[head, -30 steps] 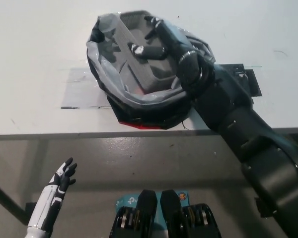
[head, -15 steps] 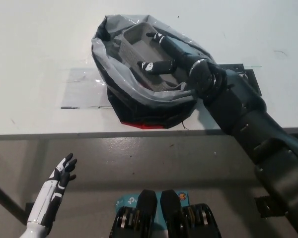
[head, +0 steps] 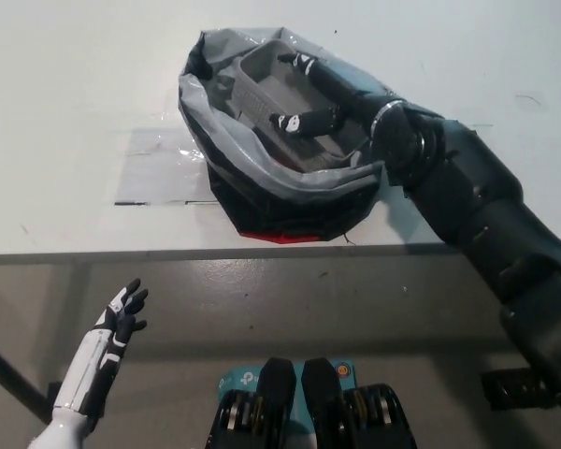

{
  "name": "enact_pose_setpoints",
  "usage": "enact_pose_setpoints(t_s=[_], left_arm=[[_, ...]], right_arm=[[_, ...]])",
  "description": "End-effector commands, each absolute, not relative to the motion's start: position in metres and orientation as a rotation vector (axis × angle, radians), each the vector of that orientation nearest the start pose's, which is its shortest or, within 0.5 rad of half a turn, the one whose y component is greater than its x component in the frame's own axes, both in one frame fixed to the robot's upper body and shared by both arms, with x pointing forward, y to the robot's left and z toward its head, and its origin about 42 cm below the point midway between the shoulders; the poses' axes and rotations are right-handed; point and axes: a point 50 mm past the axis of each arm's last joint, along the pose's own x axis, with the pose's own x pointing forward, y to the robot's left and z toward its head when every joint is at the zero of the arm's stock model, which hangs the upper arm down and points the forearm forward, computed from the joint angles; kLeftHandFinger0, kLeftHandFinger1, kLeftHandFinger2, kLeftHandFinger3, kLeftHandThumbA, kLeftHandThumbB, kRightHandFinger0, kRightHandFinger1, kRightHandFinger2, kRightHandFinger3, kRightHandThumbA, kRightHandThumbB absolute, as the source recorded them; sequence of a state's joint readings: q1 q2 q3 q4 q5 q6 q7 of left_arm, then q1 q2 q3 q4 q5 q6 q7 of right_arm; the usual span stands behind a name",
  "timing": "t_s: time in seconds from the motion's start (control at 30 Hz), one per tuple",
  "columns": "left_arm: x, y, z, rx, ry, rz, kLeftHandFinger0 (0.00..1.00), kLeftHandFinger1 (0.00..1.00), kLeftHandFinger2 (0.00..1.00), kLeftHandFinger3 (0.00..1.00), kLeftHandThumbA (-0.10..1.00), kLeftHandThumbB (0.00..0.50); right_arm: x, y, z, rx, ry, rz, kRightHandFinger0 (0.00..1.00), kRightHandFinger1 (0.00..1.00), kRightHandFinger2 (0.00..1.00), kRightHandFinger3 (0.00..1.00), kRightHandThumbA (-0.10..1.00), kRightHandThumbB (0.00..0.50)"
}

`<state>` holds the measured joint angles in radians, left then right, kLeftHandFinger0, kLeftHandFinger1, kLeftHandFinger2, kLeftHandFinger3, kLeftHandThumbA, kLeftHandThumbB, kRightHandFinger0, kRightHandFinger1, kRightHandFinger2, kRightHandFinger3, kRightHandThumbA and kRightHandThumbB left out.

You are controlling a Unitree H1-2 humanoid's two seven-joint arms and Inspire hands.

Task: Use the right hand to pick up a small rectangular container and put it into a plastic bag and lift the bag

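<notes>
Two hands show: the white left hand [head: 120,320] rests low at the left below the table edge, fingers spread and holding nothing. On the white table [head: 65,103], beside a clear taped patch [head: 154,168], the plastic bag [head: 262,178] lies open over something red, with the grey rectangular container [head: 280,84] inside. The black right hand [head: 323,94] reaches into the bag, fingers open over the container; no writing is readable.

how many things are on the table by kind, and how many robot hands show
plastic bag: 1
grey rectangular container, inside the bag: 1
clear taped patch on the table: 1
robot hands: 2, black right hand in the bag on the container, white left hand below the table edge
total: 5
</notes>
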<state>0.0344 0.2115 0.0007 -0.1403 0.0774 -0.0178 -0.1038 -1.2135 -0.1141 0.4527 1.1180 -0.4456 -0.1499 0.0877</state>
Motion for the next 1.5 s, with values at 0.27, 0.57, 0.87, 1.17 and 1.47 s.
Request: enact_pose_setpoints(t_s=[0.27,0.57,0.87,1.17,1.47], left_arm=[[0.279,0.268,0.147,0.329,-0.158,-0.149,0.91,0.98,0.98,1.0,1.0,0.132],[0.285,0.265,0.149,0.316,-0.168,-0.171,0.92,0.98,0.99,1.0,1.0,0.143],[0.284,0.268,0.151,0.346,-0.178,-0.175,0.89,0.95,0.96,1.0,1.0,0.102],[0.28,0.269,0.145,0.341,-0.178,-0.161,0.88,0.93,0.95,1.0,1.0,0.085],[0.281,0.268,0.144,0.337,-0.17,-0.16,0.88,0.93,0.95,1.0,1.0,0.082]], right_arm=[[0.548,-0.071,0.453,-0.814,-0.419,0.732,1.0,1.0,1.0,1.0,1.0,0.5],[0.534,-0.072,0.496,-0.775,-0.403,0.786,1.0,1.0,1.0,1.0,1.0,0.5],[0.547,-0.115,0.481,-0.907,-0.518,0.55,1.0,1.0,1.0,1.0,0.99,0.432],[0.568,-0.175,0.45,-0.965,-0.39,0.355,1.0,1.0,1.0,1.0,0.97,0.385],[0.583,-0.211,0.404,-0.961,-0.233,0.288,1.0,1.0,1.0,1.0,0.98,0.378]])
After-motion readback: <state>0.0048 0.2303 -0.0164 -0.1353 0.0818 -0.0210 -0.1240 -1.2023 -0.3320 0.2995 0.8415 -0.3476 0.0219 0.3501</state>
